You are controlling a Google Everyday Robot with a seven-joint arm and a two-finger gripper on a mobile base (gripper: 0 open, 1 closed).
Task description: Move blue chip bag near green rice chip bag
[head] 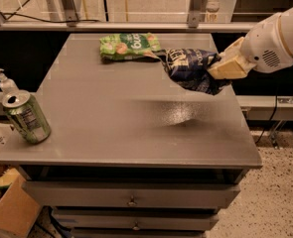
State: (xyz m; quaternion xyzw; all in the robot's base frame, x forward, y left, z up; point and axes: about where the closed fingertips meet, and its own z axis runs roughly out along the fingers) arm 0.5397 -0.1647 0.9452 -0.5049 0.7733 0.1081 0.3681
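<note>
The gripper hangs over the far right part of the bench, its jaws clamped on the right end of the blue bag. The bag juts out to the left of the jaws, clear of the bench, with its shadow on the surface below. The green bag lies flat further left of the jaws, close to the bench's far edge. The blue bag's free tip reaches its right end; whether they touch I cannot tell.

The carry looks nearly done, with lowering and letting go left to do. Dropped from this height, the light foil could skid or flutter, landing on the green bag or off the right edge, which lies close beneath the jaws. If the descent drifts left, the free tip could shove the green bag toward the far edge. Held by one end only, the crinkly bag might also slip out early. The can, far left of the jaws, is out of harm's way.
</note>
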